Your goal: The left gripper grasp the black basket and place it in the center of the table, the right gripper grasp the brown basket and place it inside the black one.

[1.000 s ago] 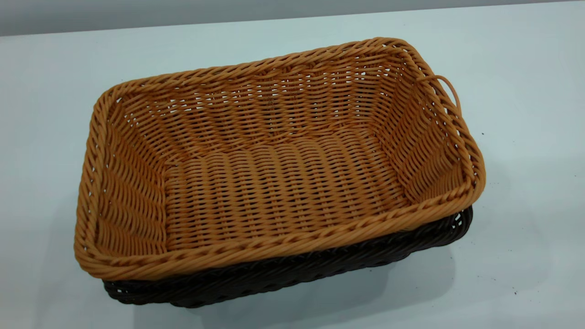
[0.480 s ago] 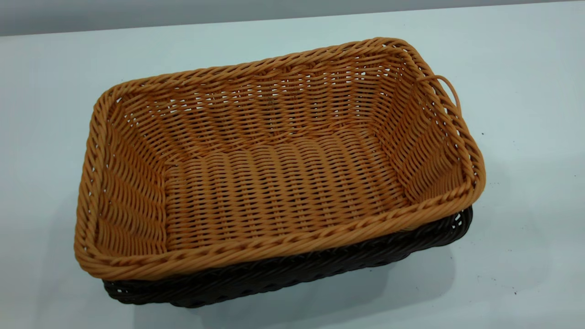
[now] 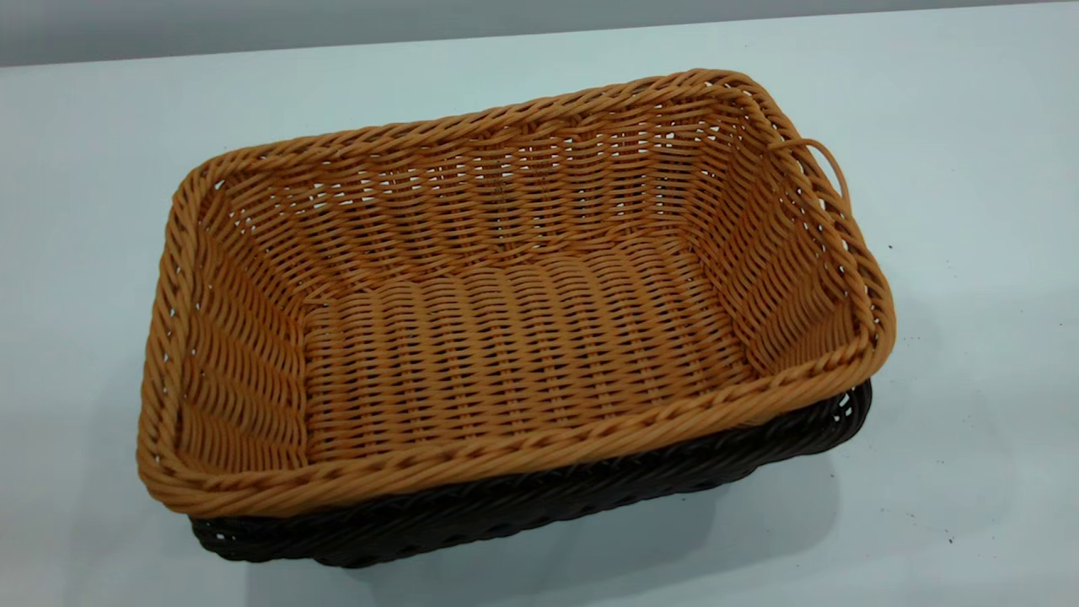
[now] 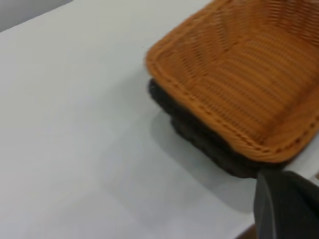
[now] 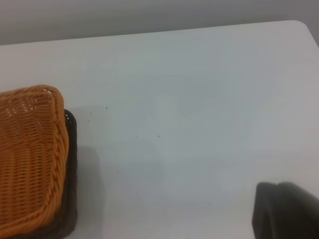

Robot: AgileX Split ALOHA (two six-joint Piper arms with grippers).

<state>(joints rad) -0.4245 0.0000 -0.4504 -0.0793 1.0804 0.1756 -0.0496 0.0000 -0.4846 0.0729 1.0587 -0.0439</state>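
Observation:
The brown basket (image 3: 514, 295) sits nested inside the black basket (image 3: 539, 506) in the middle of the white table (image 3: 969, 253). Only the black basket's near rim and side show under it. A loose strand (image 3: 822, 160) loops off the brown rim at the far right. Neither gripper shows in the exterior view. In the left wrist view a dark part of the left gripper (image 4: 286, 206) shows at the picture's corner, just overlapping the black basket's edge. In the right wrist view a dark part of the right gripper (image 5: 286, 211) hangs over bare table, well away from the baskets (image 5: 30, 159).
Small dark specks (image 3: 890, 247) dot the tabletop to the right of the baskets. The table's far edge (image 3: 539, 38) meets a grey wall. The table's rounded corner (image 5: 304, 27) shows in the right wrist view.

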